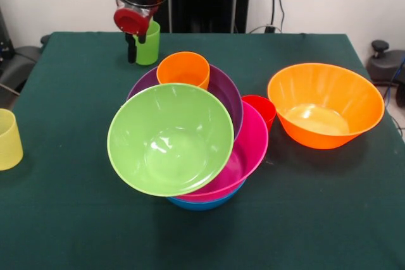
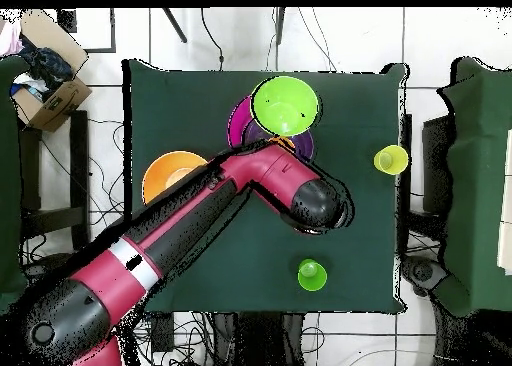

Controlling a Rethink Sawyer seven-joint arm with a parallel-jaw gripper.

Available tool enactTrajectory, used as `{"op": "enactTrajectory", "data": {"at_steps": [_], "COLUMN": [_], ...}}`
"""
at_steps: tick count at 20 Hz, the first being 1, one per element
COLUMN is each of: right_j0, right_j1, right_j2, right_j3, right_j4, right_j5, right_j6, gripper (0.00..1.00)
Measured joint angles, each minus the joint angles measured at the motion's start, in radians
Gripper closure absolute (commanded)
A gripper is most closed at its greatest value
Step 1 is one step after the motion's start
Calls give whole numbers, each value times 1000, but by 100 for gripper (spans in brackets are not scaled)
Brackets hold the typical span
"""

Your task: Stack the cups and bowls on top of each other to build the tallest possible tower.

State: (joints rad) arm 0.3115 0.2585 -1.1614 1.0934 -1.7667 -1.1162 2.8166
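From the front, my gripper [image 1: 132,45] hung at the table's [image 1: 63,219] far edge against the green cup [image 1: 149,43]; I could not tell its state. The tower [image 1: 190,137] stood mid-table, tilted: blue, pink, purple and lime bowls plus an orange cup. The orange bowl [image 1: 326,104], red cup [image 1: 259,109] and yellow cup [image 1: 9,139] remained unstacked. Overhead, the arm [image 2: 200,227] hid part of the pile; the green and yellow cups stood apart.

you have five bowls: lime green bowl [image 1: 169,138], purple [image 1: 229,93], pink [image 1: 248,147], blue [image 1: 202,204], orange bowl [image 1: 325,105]. four cups: green cup [image 1: 149,43], orange cup [image 1: 183,69], red [image 1: 260,109], yellow [image 1: 9,139].
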Motion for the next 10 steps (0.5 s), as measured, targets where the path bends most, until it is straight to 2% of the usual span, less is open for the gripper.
{"op": "enactTrajectory", "data": {"at_steps": [10], "right_j0": [7], "right_j1": [-28], "right_j2": [0], "right_j3": [0], "right_j4": [-4], "right_j5": [0], "right_j6": [0], "gripper": [0]}}
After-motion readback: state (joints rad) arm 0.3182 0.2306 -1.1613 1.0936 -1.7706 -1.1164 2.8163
